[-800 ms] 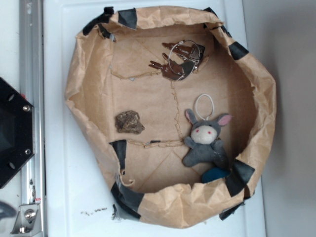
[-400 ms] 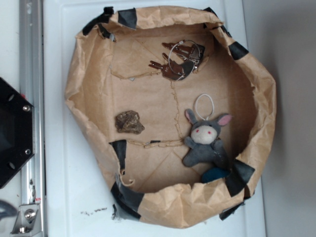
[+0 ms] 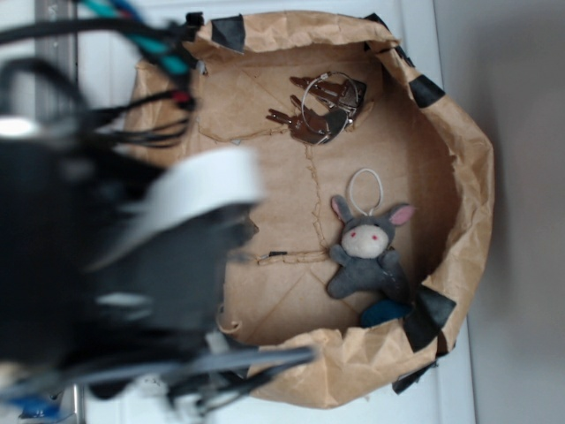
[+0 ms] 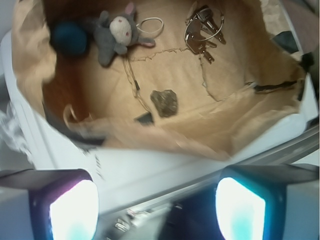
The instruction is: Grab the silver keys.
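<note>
The silver keys [image 3: 318, 110], a shiny brownish bunch on a thin wire ring, lie on the floor of the brown paper basin [image 3: 463, 185] near its far rim. In the wrist view the silver keys [image 4: 202, 32] show at the top right, well away from me. My gripper [image 4: 157, 205] stands open with nothing between its two bright pads [image 4: 75, 212]. It hangs over the white surface outside the basin's near wall [image 4: 165, 142]. In the exterior view my arm [image 3: 132, 265] is a dark blur over the basin's left side.
A grey plush bunny [image 3: 366, 256] with a white loop lies at the basin's lower right, with a blue object [image 3: 384, 311] beside it. A brown rock [image 4: 164, 102] sits on the basin floor between me and the keys. Black tape patches [image 3: 428, 318] mark the rim.
My arm has swung into the exterior view from the left, blurred by motion, and now covers the basin's left side and the rock. Keys and bunny have not moved.
</note>
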Action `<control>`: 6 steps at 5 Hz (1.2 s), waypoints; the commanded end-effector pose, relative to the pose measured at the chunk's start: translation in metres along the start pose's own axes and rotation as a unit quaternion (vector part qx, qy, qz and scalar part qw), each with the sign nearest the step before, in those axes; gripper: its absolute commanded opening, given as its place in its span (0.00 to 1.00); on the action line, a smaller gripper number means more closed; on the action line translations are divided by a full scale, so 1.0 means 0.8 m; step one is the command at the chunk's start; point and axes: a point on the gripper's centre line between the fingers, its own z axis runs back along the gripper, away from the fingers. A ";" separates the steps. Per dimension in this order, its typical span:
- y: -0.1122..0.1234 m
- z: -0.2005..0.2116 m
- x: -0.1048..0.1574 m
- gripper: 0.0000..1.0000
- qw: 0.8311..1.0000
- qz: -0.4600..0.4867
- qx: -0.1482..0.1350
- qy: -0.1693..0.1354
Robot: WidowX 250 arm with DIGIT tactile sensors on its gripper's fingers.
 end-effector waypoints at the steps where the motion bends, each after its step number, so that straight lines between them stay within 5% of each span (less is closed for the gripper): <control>1: 0.012 -0.039 0.098 1.00 0.984 0.166 -0.045 -0.051; 2: 0.043 -0.067 0.115 1.00 0.953 0.243 -0.044 -0.174; 3: 0.053 -0.083 0.116 1.00 0.937 0.267 -0.011 -0.224; 4: 0.054 -0.087 0.109 1.00 0.916 0.312 -0.001 -0.253; 6: 0.055 -0.099 0.117 1.00 0.903 0.350 0.013 -0.250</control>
